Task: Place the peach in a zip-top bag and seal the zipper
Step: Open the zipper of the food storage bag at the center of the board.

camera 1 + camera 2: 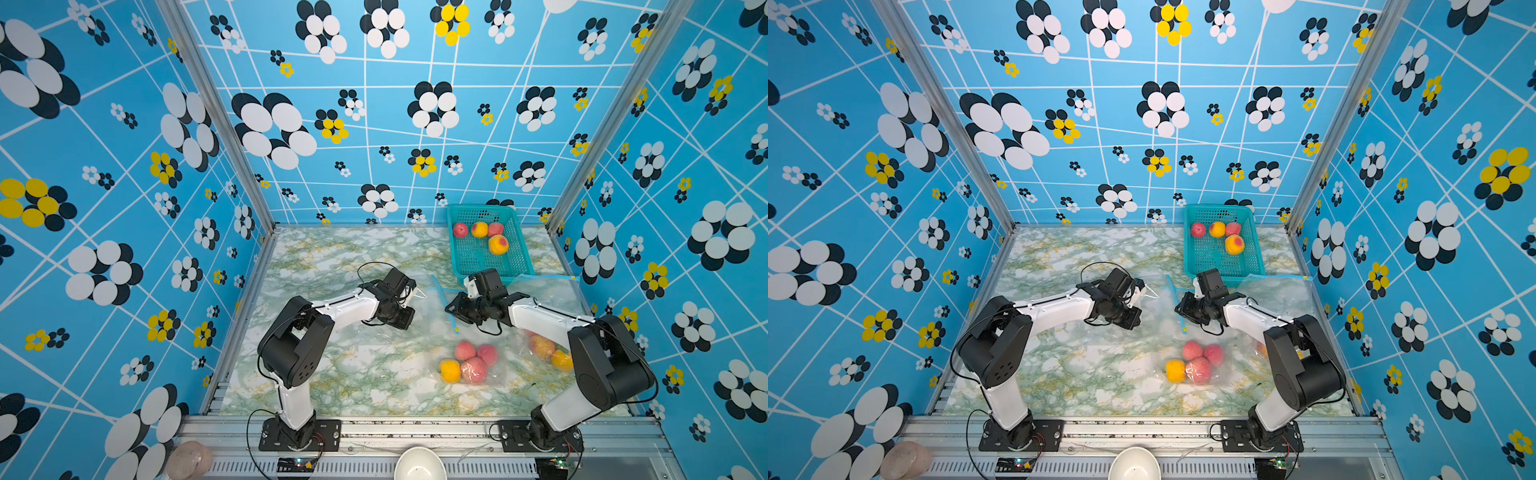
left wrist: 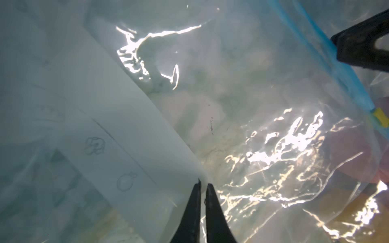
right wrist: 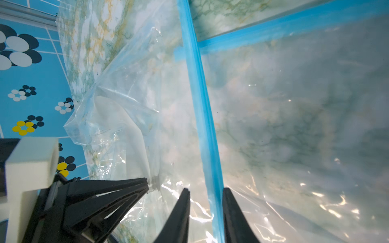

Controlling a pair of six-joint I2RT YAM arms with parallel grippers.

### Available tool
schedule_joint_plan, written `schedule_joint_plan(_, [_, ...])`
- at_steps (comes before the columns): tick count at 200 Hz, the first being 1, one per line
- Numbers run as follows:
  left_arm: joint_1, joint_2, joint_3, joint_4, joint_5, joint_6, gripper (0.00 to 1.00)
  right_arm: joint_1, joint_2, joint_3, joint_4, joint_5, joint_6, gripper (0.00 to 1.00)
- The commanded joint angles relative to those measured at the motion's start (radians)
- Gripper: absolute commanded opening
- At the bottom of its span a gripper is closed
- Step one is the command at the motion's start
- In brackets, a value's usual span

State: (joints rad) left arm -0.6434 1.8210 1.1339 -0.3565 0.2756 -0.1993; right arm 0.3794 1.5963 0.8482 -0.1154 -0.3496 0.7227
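The left gripper [image 2: 203, 187] is seen with its jaws drawn almost together, and a fold of the clear zip-top bag [image 3: 126, 117] is pinched at their tips. The right gripper [image 3: 205, 190] is held narrowly parted. The bag's blue zipper [image 3: 202, 117] is straddled by its jaws, with the strip pressed against one finger and a gap shown at the other.

A white panel [image 2: 94, 105] is printed on the bag, and faint outline drawings [image 2: 95, 145] are made out on it, one rounded like a fruit. No lettering can be read there through the blur. A yellow tab [image 2: 380, 117] is fixed at the end of the zipper. A second zipper [image 3: 294, 27], also blue, is seen crossing behind the first in the right wrist view.

Four peaches [image 1: 498, 244] are seen in the teal basket [image 1: 478, 259] at the back of the marble-patterned table [image 1: 332, 270], on the right arm's side. Four more [image 1: 473, 370] are bunched under clear plastic in front of the two grippers, and others [image 1: 541, 345] are glimpsed under plastic beside the right arm. Whether any peach lies inside the pinched bag cannot be told.
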Motion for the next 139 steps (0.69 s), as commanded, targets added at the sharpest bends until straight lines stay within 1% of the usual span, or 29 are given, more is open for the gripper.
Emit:
schedule_joint_plan(1, [-0.003,-0.003,0.001,0.004,-0.01,-0.002,0.11,0.004,-0.031,0.017,0.007,0.009,0.003,0.24])
schedule_joint_plan(20, [-0.004,-0.002,-0.003,0.01,-0.007,-0.004,0.11,0.006,-0.046,0.013,0.031,-0.008,0.015,0.21])
schedule_joint_plan(43, [-0.004,0.0,-0.008,0.017,-0.004,-0.008,0.1,0.006,-0.038,-0.001,0.117,-0.088,0.071,0.17])
schedule_joint_plan(57, [-0.004,0.0,-0.01,0.023,-0.004,-0.011,0.1,0.006,-0.027,-0.017,0.181,-0.134,0.119,0.16])
schedule_joint_plan(70, [-0.004,-0.002,-0.011,0.024,-0.004,-0.013,0.1,0.006,-0.027,-0.032,0.225,-0.151,0.151,0.15])
schedule_joint_plan(95, [-0.004,-0.005,-0.016,0.027,-0.003,-0.013,0.1,0.012,-0.036,-0.038,0.245,-0.169,0.165,0.15])
schedule_joint_plan(111, [-0.004,-0.002,-0.016,0.025,-0.002,-0.013,0.1,0.018,-0.031,-0.035,0.251,-0.177,0.169,0.17])
schedule_joint_plan(119, [-0.004,-0.002,-0.016,0.025,-0.005,-0.013,0.1,0.018,-0.029,-0.04,0.243,-0.16,0.166,0.19])
schedule_joint_plan(130, [-0.004,-0.006,-0.016,0.027,-0.009,-0.016,0.1,0.018,-0.033,-0.04,0.211,-0.113,0.149,0.26])
schedule_joint_plan(139, [-0.004,-0.013,-0.017,0.028,-0.01,-0.017,0.1,0.018,-0.033,-0.039,0.171,-0.073,0.118,0.34])
